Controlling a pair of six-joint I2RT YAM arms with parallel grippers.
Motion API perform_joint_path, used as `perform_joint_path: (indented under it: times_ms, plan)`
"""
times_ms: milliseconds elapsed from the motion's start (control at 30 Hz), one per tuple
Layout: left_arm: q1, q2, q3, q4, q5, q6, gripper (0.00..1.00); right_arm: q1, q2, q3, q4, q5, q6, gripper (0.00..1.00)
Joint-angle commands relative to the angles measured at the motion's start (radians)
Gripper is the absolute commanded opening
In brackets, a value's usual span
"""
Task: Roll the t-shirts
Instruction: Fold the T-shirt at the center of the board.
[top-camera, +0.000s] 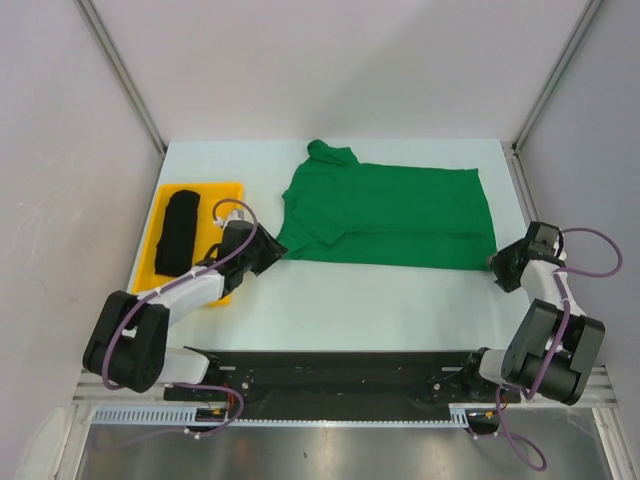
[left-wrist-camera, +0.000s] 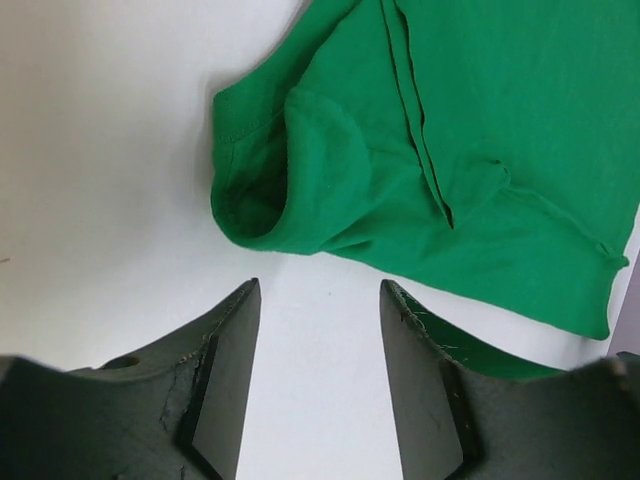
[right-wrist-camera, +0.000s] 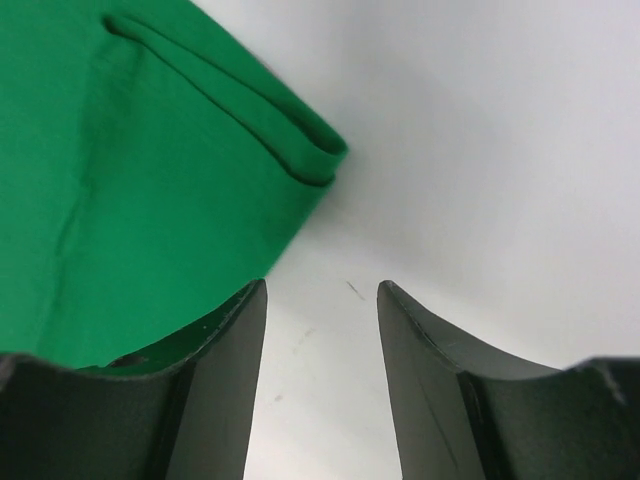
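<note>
The green t-shirt (top-camera: 390, 215) lies flat, folded lengthwise, across the middle of the table, collar end to the left. The black t-shirt (top-camera: 178, 231) is a rolled bundle lying in the yellow tray (top-camera: 222, 192). My left gripper (top-camera: 272, 250) is open and empty just short of the shirt's left sleeve (left-wrist-camera: 300, 170); bare table shows between its fingers (left-wrist-camera: 232, 340). My right gripper (top-camera: 493, 262) is open and empty at the shirt's near right corner (right-wrist-camera: 300, 160), with its left finger (right-wrist-camera: 235, 340) at the cloth's edge.
The yellow tray stands at the table's left side, next to my left arm. Grey walls and metal posts close in the back and sides. A black rail (top-camera: 330, 375) runs along the near edge.
</note>
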Motion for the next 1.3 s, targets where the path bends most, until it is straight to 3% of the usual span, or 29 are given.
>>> perform_joint_path:
  times_ms: [0,333,767,933,1100,1133,1200,1267]
  plan:
    - [-0.001,0.051,0.021,0.059,-0.003,-0.017,0.56,0.016,-0.012,0.002,0.121,-0.007,0.049,0.54]
    - [-0.001,0.106,0.062,0.027,-0.075,0.026,0.57,0.016,0.089,0.001,0.177,0.008,0.055,0.52]
    - [-0.001,0.247,0.186,-0.013,-0.156,0.104,0.5,0.012,0.181,0.002,0.24,0.028,0.04,0.42]
    - [-0.001,0.283,0.237,-0.042,-0.176,0.142,0.33,0.01,0.212,0.002,0.267,0.036,0.032,0.31]
    - [-0.001,0.29,0.249,-0.084,-0.188,0.164,0.06,0.004,0.221,0.002,0.279,0.036,0.022,0.2]
    - [-0.001,0.287,0.249,-0.091,-0.188,0.17,0.02,0.0,0.22,0.002,0.276,0.036,0.02,0.1]
    - [-0.001,0.272,0.234,-0.119,-0.199,0.171,0.0,-0.008,0.211,0.004,0.249,0.036,0.023,0.0]
    - [-0.001,0.234,0.223,-0.162,-0.213,0.17,0.0,-0.023,0.192,0.004,0.224,0.036,0.02,0.0]
